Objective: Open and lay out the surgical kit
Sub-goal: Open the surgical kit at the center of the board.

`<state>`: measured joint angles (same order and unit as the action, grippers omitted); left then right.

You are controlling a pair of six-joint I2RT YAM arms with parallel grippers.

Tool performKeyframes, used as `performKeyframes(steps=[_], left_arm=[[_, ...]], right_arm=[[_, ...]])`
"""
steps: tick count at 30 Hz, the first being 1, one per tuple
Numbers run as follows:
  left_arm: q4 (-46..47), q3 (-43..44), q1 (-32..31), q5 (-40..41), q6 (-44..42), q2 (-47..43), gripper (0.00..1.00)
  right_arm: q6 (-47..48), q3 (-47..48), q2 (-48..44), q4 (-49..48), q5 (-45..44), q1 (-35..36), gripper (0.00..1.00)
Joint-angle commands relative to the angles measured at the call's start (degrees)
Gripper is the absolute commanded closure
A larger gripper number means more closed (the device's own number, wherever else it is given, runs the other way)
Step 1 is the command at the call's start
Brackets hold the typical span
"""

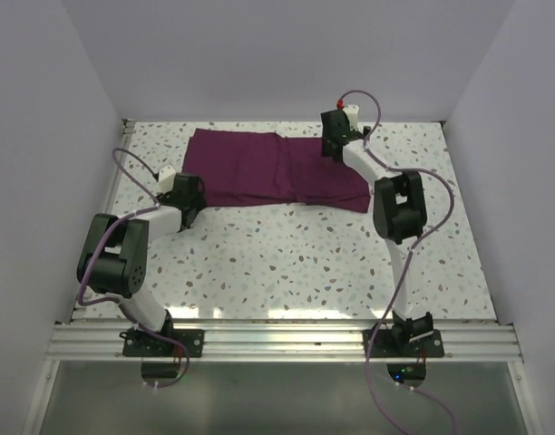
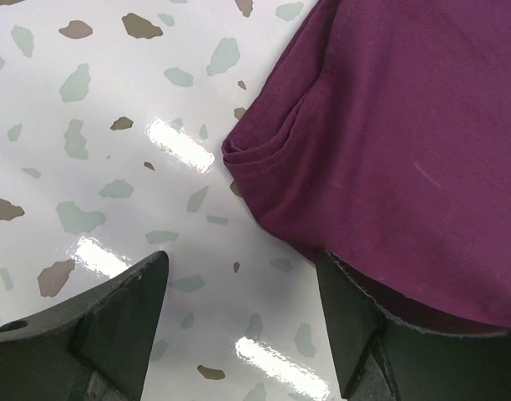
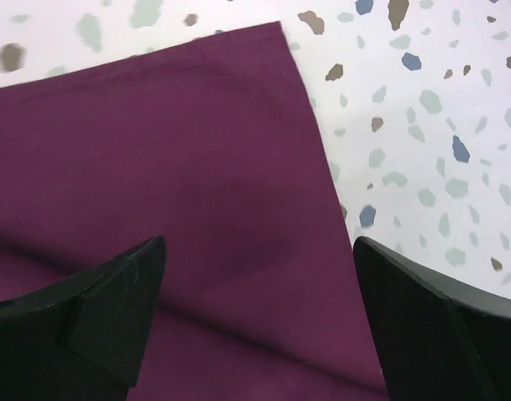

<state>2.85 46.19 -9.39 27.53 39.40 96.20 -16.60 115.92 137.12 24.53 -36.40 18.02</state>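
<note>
The surgical kit is a folded maroon cloth wrap (image 1: 273, 169) lying flat at the back of the table. Its steel tray and instruments are hidden. My left gripper (image 1: 189, 214) is open, low at the wrap's near left corner; in the left wrist view (image 2: 243, 276) the folded corner of the wrap (image 2: 381, 142) lies just ahead, with one finger (image 2: 356, 326) against its edge. My right gripper (image 1: 334, 148) is open above the wrap's far right part; in the right wrist view (image 3: 260, 259) the wrap (image 3: 172, 184) fills the space between the fingers, with its right edge close to the right finger (image 3: 431, 326).
The speckled white tabletop (image 1: 287, 263) is walled at the left, back and right. An aluminium rail (image 1: 277, 343) with both arm bases runs along the near edge. Purple cables loop from each arm.
</note>
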Motion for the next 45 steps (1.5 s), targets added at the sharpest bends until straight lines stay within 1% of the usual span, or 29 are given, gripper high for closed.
performKeyframes(steps=[1, 3, 5, 8, 9, 12, 13, 14, 19, 27, 35, 37, 41, 45], left_arm=[[0.6, 1.9, -0.4, 2.1, 0.0, 0.6, 0.25], [0.7, 1.8, -0.4, 2.2, 0.1, 0.4, 0.25], [0.8, 1.4, -0.4, 2.4, 0.2, 0.0, 0.25], [1.3, 0.8, -0.5, 2.5, 0.2, -0.5, 0.24], [1.4, 0.7, -0.5, 2.6, 0.3, -0.6, 0.24], [1.5, 0.7, -0.5, 2.7, 0.3, -0.7, 0.25], [1.5, 0.6, -0.5, 2.6, 0.3, -0.7, 0.24], [1.4, 0.6, -0.5, 2.8, 0.3, -0.7, 0.25], [1.5, 0.7, -0.8, 3.1, 0.2, -0.7, 0.24], [1.5, 0.9, -1.3, 4.0, 0.2, -0.4, 0.25], [1.4, 1.0, -1.7, 4.6, 0.2, -0.3, 0.25], [1.4, 1.1, -1.7, 4.6, 0.3, -0.3, 0.25], [1.3, 1.1, -1.9, 4.8, 0.3, -0.3, 0.24], [1.1, 1.0, -2.0, 5.0, 0.3, -0.3, 0.25]], right_arm=[[-1.4, -5.0, -14.1, -4.5, 4.8, 3.3, 0.01], [-0.5, -8.3, -16.3, -3.3, 7.4, 6.1, 0.02], [-0.5, -11.2, -17.9, -2.0, 7.6, 8.9, 0.02], [-0.2, -14.7, -18.6, -1.2, 8.9, 11.6, 0.09], [-0.4, -15.5, -18.6, -1.1, 9.5, 12.1, 0.22], [-1.8, -18.5, -18.7, -0.9, 9.9, 13.3, 0.45], [-1.9, -19.7, -18.6, -0.5, 10.0, 13.5, 0.46], [-2.1, -20.2, -18.7, -0.4, 10.0, 14.1, 0.53], [-2.0, -22.3, -19.5, 0.5, 9.5, 16.3, 0.56], [-2.2, -23.2, -20.7, 1.7, 10.1, 19.2, 0.55], [-2.2, -22.2, -19.0, 2.4, 9.2, 20.7, 0.55], [-2.2, -22.3, -18.8, 2.5, 8.4, 20.7, 0.56], [-2.1, -22.1, -18.5, 2.9, 7.1, 20.7, 0.63], [-2.0, -21.5, -18.1, 3.1, 6.8, 20.8, 0.66]])
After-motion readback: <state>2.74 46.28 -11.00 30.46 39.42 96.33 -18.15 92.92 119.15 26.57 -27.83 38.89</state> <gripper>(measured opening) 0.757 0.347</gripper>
